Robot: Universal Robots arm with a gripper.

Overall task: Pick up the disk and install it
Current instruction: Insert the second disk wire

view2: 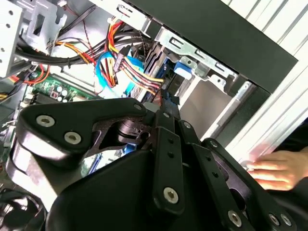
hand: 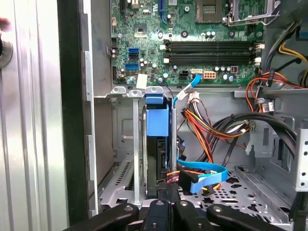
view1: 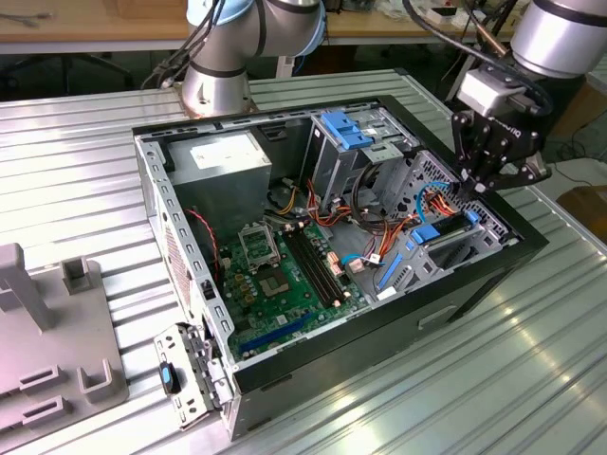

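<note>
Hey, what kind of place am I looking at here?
Probably a robotics lab or test bench: an opened computer case lies on a ribbed metal table under a robot arm's gripper, with cluttered desks behind.

The arm reached down from the exterior view's upper right, wrist bent downward. Its black gripper (view1: 471, 187) (hand: 165, 202) pointed down, fingers drawn close together. A person's hand (view2: 274, 171) rested nearby.
</note>
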